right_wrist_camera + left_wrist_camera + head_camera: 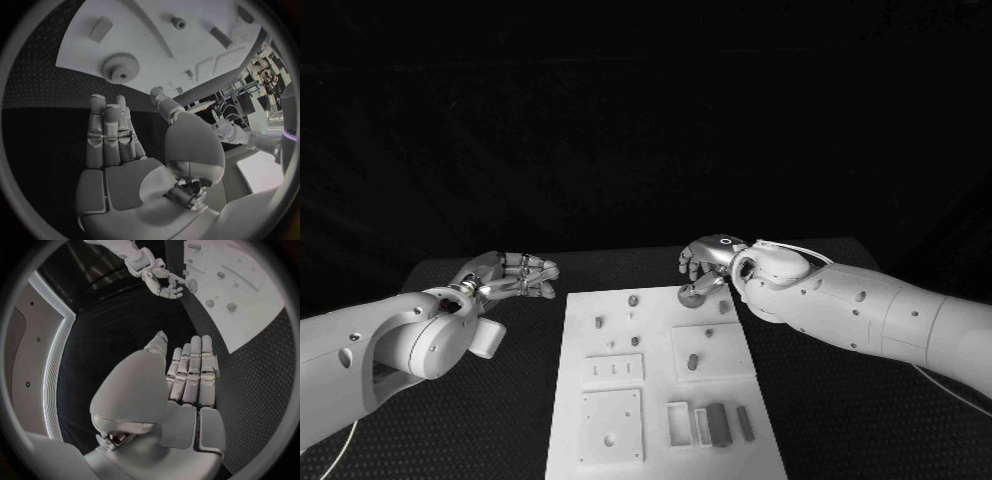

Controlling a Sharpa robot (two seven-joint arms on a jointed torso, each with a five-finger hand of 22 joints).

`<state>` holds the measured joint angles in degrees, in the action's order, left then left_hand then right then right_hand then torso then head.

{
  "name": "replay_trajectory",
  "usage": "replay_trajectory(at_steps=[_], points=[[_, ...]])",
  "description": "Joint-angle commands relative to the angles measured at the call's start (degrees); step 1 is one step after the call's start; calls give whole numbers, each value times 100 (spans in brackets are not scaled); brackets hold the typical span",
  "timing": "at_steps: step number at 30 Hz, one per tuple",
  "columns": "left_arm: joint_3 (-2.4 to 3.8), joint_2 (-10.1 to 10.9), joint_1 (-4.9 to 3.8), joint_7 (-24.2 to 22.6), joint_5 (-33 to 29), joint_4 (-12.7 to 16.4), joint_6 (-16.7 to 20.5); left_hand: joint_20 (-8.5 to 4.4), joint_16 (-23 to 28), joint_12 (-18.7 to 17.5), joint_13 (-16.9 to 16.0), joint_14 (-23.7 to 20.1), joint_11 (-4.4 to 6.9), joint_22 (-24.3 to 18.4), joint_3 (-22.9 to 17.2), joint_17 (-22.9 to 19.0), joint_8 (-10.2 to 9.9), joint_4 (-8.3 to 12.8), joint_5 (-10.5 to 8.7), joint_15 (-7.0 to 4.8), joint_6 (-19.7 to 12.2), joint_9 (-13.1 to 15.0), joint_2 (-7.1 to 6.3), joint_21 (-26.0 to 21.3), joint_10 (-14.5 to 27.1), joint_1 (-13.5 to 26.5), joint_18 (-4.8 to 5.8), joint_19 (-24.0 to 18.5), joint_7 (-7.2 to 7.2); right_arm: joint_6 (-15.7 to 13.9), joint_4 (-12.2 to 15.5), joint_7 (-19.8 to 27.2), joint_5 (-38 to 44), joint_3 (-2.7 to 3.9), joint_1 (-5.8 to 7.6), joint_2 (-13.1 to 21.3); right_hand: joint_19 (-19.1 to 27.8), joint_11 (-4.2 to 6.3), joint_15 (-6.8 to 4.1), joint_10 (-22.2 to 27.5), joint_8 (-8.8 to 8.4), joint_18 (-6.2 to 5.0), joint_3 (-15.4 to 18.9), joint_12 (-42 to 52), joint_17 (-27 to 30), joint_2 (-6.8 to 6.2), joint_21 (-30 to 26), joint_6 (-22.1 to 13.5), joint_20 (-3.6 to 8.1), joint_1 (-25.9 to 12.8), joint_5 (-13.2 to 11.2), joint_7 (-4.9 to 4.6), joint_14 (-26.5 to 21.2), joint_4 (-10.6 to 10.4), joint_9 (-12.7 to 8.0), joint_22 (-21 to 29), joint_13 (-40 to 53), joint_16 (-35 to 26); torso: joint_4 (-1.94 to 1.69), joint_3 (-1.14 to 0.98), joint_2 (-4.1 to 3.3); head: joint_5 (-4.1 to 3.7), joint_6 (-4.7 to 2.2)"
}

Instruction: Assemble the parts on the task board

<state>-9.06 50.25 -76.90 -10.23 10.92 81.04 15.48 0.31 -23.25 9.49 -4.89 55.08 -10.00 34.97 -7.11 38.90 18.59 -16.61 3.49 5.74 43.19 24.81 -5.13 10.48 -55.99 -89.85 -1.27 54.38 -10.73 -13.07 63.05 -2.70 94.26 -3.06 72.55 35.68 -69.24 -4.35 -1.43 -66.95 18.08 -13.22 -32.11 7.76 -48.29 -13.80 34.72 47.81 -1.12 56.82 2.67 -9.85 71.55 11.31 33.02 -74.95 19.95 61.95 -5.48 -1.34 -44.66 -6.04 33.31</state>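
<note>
- My right hand (708, 268) is down at the far edge of the task board (661, 440), fingers apart and holding nothing; in the right wrist view they stretch flat and straight toward a small toothed gear (119, 67).
- The gear lies flat on the white board near its far right corner, just beyond my right fingertips (105, 105). I cannot tell whether any finger touches it.
- My left hand (506, 277) waits over the black worktop (862, 420) just beside the board's left edge, fingers apart and extended, gripping nothing.
- Further parts rest on the near half of the board: small dark blocks (721, 422) beside a pale frame, a square plate with holes, and slots near the middle.
- As I judge it, the step in hand is the approach to the gear, with assembly barely begun.
- The next move calls for closing my right fingers around the gear's rim and pinching it cleanly, since the flat, thin disc may slide on the smooth board.
</note>
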Motion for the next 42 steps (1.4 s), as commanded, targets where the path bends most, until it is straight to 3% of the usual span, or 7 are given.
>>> replay_trajectory(at_steps=[1,15,24,35,42], points=[[4,-1,-7,-37,15,22,-89,-25,28,-31,9,29,-46,-1,-37,9,-21,2,-38,5,3,-9,8,-18,-5,45,-74,29,-52,363,-82,-69,521,-15,-11,-43,-156,-62,-3,11,43,-178,22,-34,-42,44,100,93,176,85,10,12,24,41,-15,-156,11,94,-33,2,-6,-17,19],[6,23,-8,-29,15,98,-97,-25,34,-32,10,31,-45,0,-39,16,-21,2,-38,5,4,-9,6,-20,-7,49,-74,30,-52,674,-338,-110,700,-93,-82,-152,-145,-69,4,-2,16,-178,56,-104,-84,113,338,166,221,132,9,31,43,98,-53,-152,2,250,-21,-7,-13,1,70],[5,-58,-6,-41,27,24,-102,-25,39,-35,11,31,-46,0,-42,20,-23,2,-38,5,4,-9,7,-22,-6,52,-74,30,-51,634,-429,-86,711,-124,-105,-198,-125,-71,5,-13,2,-178,51,-128,-88,182,421,183,235,170,9,34,36,134,-67,-150,0,295,-13,-6,-18,-2,90],[4,-60,-6,-41,26,33,-106,-25,46,-38,13,31,-47,1,-44,27,-26,2,-38,6,2,-10,9,-24,-4,57,-74,30,-52,677,-441,-37,690,-124,-106,-236,-89,-71,5,-38,-22,-178,71,-169,-85,468,563,204,252,248,9,35,38,263,-88,-146,-2,372,-19,-9,-9,-8,139],[5,-46,-6,-38,26,37,-105,-25,49,-40,14,31,-47,1,-45,30,-26,3,-38,6,1,-11,9,-25,-4,58,-74,30,-52,767,-435,-44,788,-131,-148,-244,-95,-21,-41,-194,31,-178,9,-120,-89,787,692,339,286,581,9,89,76,532,-71,-148,36,454,-20,-9,-2,3,171]])
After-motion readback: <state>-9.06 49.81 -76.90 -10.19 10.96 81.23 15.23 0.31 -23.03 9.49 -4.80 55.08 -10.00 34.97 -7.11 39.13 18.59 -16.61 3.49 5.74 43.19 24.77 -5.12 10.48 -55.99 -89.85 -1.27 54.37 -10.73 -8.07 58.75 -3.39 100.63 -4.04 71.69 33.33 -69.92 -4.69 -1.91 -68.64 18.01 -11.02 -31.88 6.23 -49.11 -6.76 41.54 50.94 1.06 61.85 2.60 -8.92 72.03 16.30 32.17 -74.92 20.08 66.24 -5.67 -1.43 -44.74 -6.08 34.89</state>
